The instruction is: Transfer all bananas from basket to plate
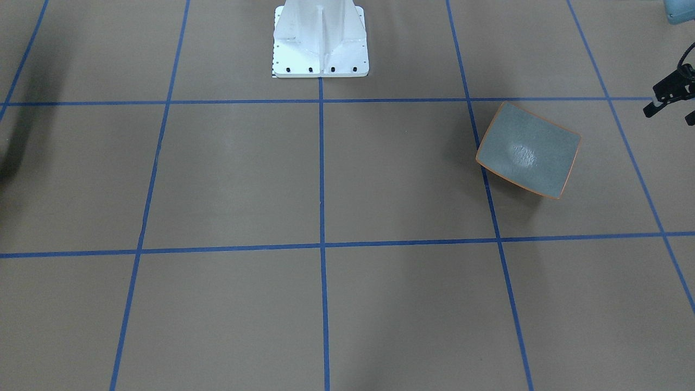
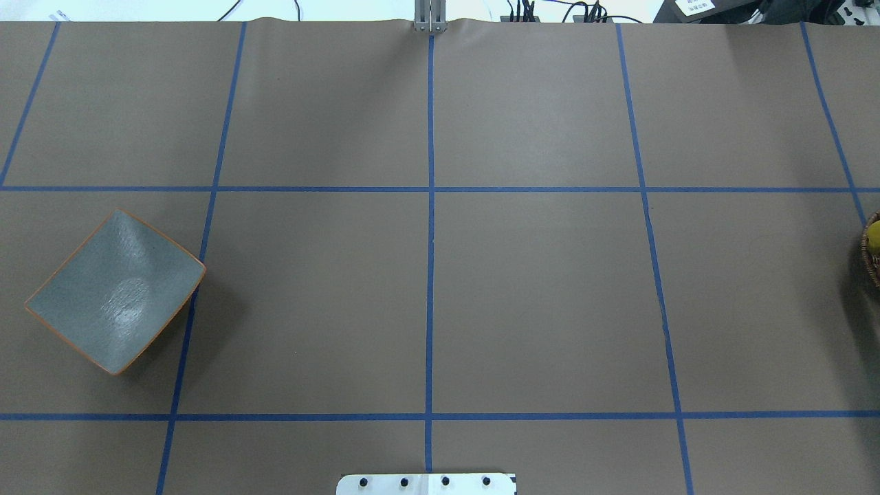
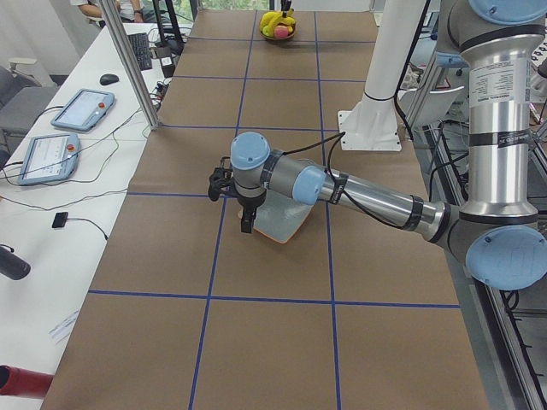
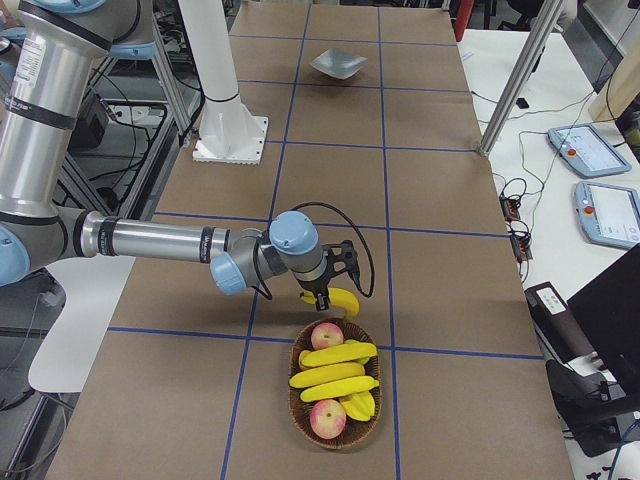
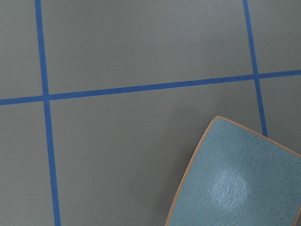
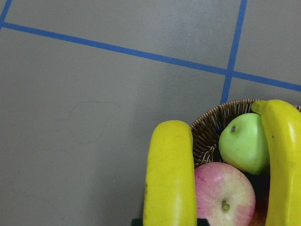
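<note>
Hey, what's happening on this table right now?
The right gripper has one banana in its jaws, just beside the basket, which holds more bananas and some apples. The left gripper hangs open by the plate at the table's other end. The plate is empty, so no banana has been delivered yet.

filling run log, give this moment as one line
right end effector: holding banana by basket; left end effector: near plate; plate: empty

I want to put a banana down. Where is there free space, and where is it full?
The plate is empty. The table between plate and basket is bare. The basket is crowded with bananas and apples.
</note>
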You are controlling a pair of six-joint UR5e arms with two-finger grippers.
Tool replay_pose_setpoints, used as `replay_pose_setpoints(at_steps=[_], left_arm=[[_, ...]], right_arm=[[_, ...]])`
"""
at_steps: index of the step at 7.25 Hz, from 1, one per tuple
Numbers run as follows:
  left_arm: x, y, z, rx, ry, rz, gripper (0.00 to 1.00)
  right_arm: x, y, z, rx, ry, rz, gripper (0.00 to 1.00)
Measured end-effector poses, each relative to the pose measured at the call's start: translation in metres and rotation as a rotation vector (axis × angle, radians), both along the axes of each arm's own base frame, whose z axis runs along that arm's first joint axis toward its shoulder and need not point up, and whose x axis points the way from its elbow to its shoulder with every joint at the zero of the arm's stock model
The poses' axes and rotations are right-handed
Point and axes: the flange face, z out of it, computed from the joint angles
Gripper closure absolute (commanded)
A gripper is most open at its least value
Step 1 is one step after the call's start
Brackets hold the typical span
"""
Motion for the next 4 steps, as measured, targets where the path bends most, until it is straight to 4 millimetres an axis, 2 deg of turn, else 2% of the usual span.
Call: replay_pose_setpoints(at_steps=[4], left_arm=[[0.011, -0.016, -0.02, 0.023, 0.014, 0.007, 0.01]], right_arm=[[-0.002, -0.019, -0.035, 0.001, -0.079, 0.086, 1.0]])
